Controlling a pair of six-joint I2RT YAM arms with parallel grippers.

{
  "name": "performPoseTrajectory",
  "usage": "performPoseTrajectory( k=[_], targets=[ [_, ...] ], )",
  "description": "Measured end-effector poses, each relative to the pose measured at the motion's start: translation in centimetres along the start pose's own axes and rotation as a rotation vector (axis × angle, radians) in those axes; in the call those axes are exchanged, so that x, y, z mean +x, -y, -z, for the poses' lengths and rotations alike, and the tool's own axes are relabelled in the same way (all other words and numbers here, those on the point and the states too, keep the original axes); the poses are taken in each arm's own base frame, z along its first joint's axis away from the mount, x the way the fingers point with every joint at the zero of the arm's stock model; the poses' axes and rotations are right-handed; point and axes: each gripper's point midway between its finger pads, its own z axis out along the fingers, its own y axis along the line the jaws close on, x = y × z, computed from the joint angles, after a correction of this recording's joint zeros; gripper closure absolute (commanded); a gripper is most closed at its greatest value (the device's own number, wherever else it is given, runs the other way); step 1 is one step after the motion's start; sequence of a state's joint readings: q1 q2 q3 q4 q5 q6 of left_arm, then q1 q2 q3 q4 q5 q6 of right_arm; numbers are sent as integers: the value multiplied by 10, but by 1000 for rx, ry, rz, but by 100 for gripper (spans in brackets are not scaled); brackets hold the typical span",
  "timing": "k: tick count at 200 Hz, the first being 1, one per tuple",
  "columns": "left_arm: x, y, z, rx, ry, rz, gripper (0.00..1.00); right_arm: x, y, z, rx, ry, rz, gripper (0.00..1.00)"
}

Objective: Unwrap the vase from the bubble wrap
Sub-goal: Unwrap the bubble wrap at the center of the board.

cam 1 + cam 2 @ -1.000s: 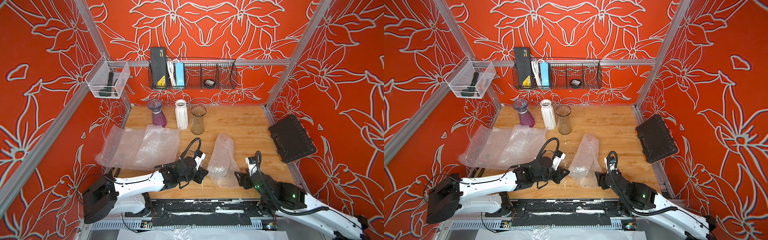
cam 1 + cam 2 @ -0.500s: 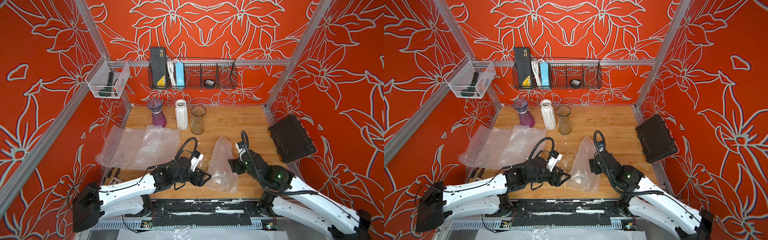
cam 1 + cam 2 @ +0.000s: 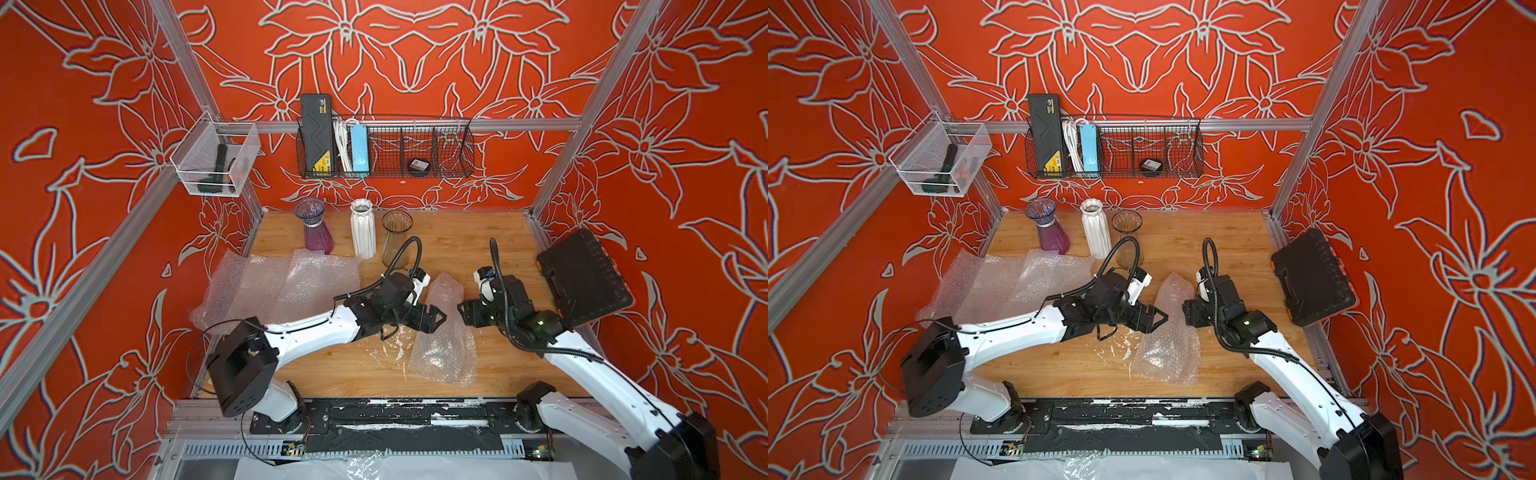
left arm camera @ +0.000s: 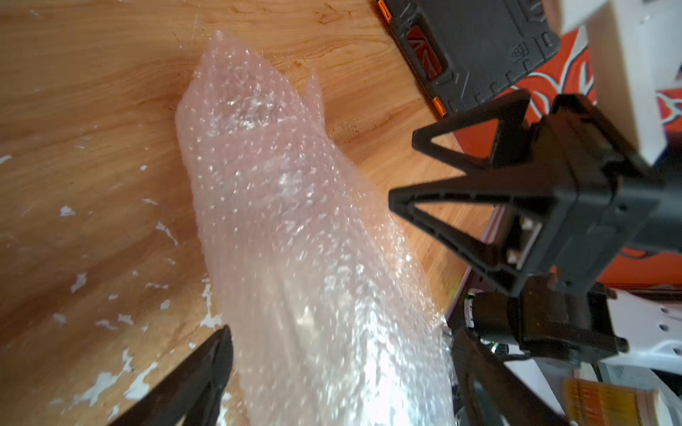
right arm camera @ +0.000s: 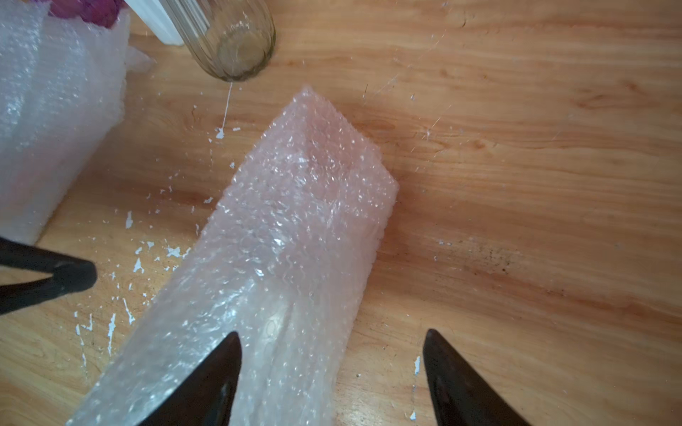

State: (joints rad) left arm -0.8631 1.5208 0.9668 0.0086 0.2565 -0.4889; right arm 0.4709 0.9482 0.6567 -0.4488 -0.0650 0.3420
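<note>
A tapered bundle of bubble wrap (image 3: 444, 336) (image 3: 1165, 345) lies on the wooden table near the front middle. The vase shows faintly through the wrap. My left gripper (image 3: 437, 320) (image 3: 1158, 322) is open at the bundle's left side. In the left wrist view the bundle (image 4: 295, 239) runs between its wide-apart fingers, left gripper (image 4: 339, 335). My right gripper (image 3: 462, 315) (image 3: 1185, 311) (image 4: 402, 166) is open at the bundle's right side. In the right wrist view, the right gripper (image 5: 331, 333) has one finger over the wrap (image 5: 288, 239) and one over bare wood.
Loose bubble wrap sheets (image 3: 282, 286) (image 3: 1000, 282) lie flat at the left. A purple glass vessel (image 3: 316, 232), a white ribbed one (image 3: 363, 232) and a clear one (image 3: 395, 239) stand at the back. A black case (image 3: 582, 278) leans at the right wall.
The left gripper went from shut to open and moved right onto the bundle's edge. The right arm shifted away from the table's front edge along the bundle's right side.
</note>
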Motion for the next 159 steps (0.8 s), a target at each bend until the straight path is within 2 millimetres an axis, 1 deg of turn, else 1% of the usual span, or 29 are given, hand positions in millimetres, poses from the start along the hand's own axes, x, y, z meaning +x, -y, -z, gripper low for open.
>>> performPoseTrajectory(
  k=[31, 42, 75, 82, 88, 100, 110, 128, 144, 159],
  targets=[
    [-5, -6, -24, -24, -23, -4, 4, 3, 4, -14, -3, -31, 8, 38],
    [-5, -10, -32, -35, -30, -3, 5, 5, 7, -20, -2, -36, 8, 42],
    [-4, -20, -48, -70, -44, 1, 20, 14, 17, -35, 9, -69, -15, 49],
    [-4, -21, -51, -73, -47, 2, 26, 15, 17, -37, 8, -74, -17, 53],
    [-4, -22, -52, -77, -47, 3, 33, 15, 18, -40, 6, -79, -18, 60],
    [-3, -24, -54, -82, -49, 4, 48, 15, 19, -45, 4, -83, -24, 76],
    [-3, -25, -54, -88, -48, -3, 57, 15, 21, -47, 4, -80, -41, 85],
    [-1, -28, -54, -94, -48, 6, 77, 15, 22, -48, 3, -69, -42, 93],
    [0, -31, -54, -98, -43, -4, 92, 13, 22, -47, 2, -61, -51, 99],
    [-2, -33, -52, -103, -31, 5, 98, 10, 22, -44, 1, -38, -56, 100]
  ],
)
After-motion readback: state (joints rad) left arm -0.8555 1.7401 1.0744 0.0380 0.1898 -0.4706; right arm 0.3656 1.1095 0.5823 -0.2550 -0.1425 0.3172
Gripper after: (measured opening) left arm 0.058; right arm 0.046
